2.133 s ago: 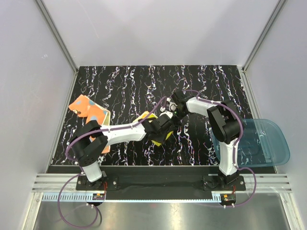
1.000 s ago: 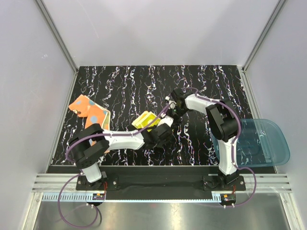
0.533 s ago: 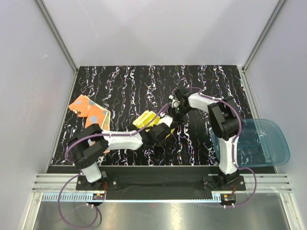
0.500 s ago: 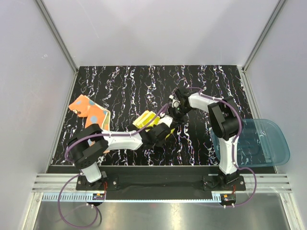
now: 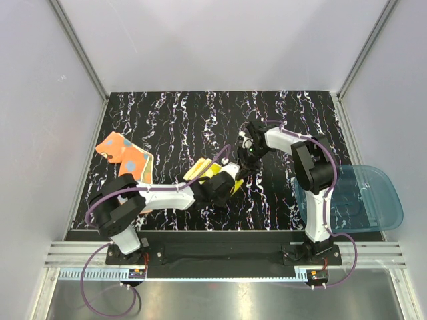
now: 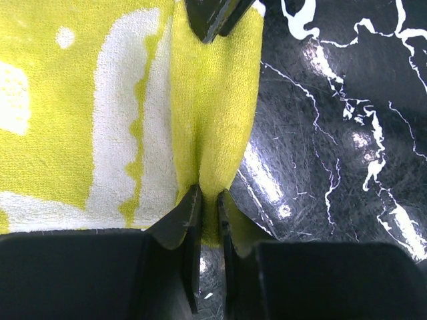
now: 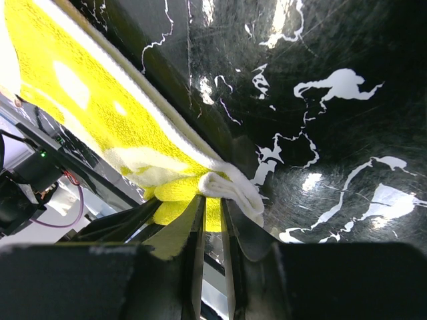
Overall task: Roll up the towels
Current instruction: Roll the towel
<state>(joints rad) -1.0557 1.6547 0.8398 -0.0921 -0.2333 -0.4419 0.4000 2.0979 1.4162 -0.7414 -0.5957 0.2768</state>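
**Desk:** Yellow cloth mid-table: what does the overhead view show?

**Photographer:** The yellow towel [image 5: 212, 175] lies bunched at the centre of the black marbled table [image 5: 173, 120]. The left gripper [image 5: 227, 179] reaches in from eight o'clock, the right gripper [image 5: 248, 148] from two o'clock. The orange polka-dot towel [image 5: 127, 157] lies untouched at nine o'clock, well apart. A translucent blue tray [image 5: 373, 200] overhangs the table's edge at four o'clock. Pale grey walls [image 5: 220, 40] enclose the table.

**Desk:** And the left wrist?

**Photographer:** Jaws nearly together, pinching a fold of yellow terry at its six o'clock edge, the glossy table bare to three o'clock. A dark finger [image 6: 212, 17], probably the right gripper's, touches the cloth at twelve.

**Desk:** Right wrist?

**Photographer:** Narrow jaws clamp the white-edged corner; the cloth runs off toward ten o'clock.

**Desk:** How should the roll go?

**Photographer:** My judgement: keep both pinches level, turn the edge over evenly and keep it taut. The slick surface could let the cloth slide instead of rolling.
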